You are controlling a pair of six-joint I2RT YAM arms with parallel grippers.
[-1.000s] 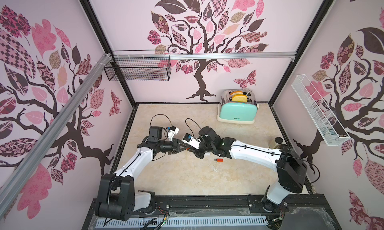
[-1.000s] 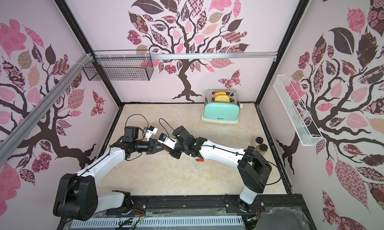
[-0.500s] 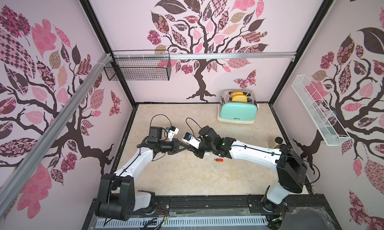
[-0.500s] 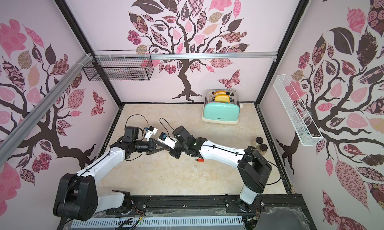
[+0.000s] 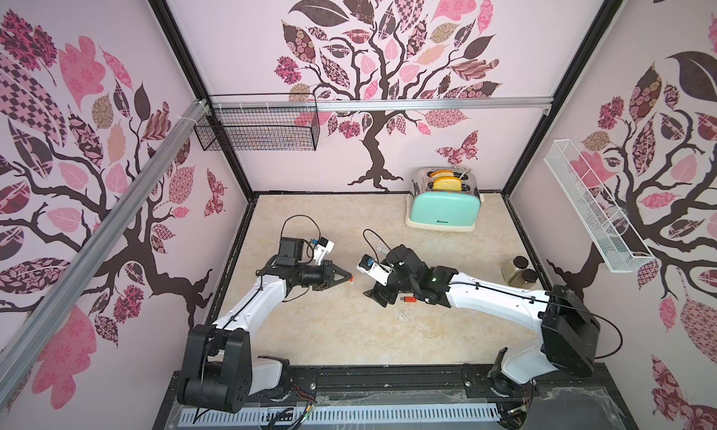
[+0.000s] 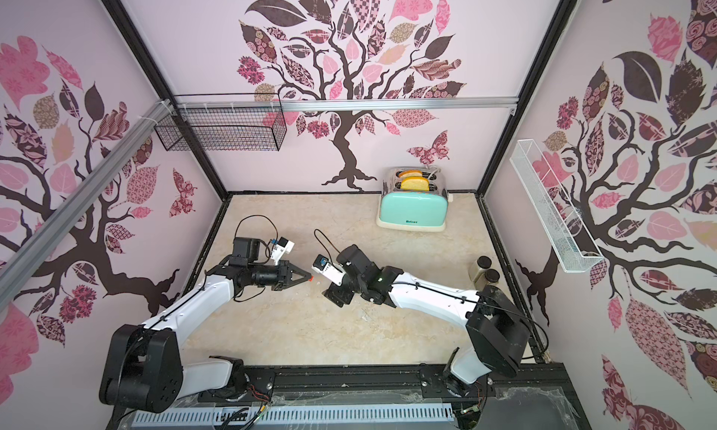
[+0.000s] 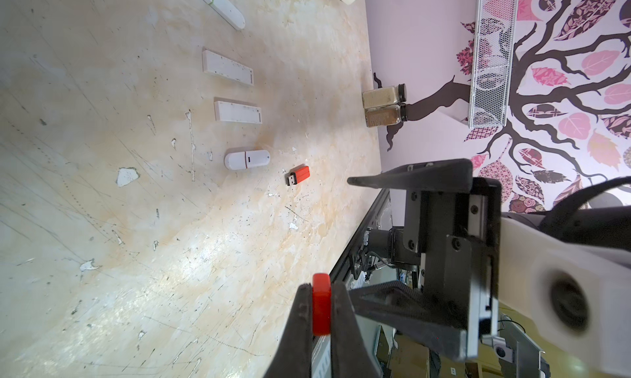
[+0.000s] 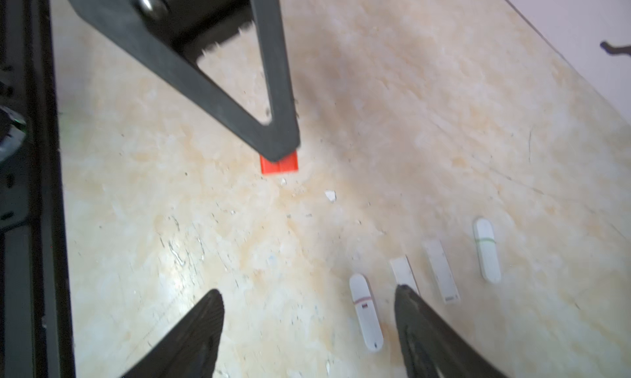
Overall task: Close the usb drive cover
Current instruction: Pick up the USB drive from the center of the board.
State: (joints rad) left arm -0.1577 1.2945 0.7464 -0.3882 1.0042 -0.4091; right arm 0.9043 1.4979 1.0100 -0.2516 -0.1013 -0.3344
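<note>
Red cap (image 7: 321,308) pinched in left gripper (image 5: 348,278); drive (image 7: 298,175) lies apart, apparently uncapped.

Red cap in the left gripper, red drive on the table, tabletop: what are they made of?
Cap: likely moulded plastic, matte, uniform red, rounded edge.
Drive: same red plastic body, with a metallic-looking plug.
Tabletop: probably marble-look laminate or film; semi-gloss glare, scratches, white chips where it has flaked.

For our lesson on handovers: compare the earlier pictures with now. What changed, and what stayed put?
The left pincer shut on the red cap and kept its place. The right pincer opened and drew back toward its own side, so the two now stand apart. The red usb drive still lies uncapped where it was.
</note>
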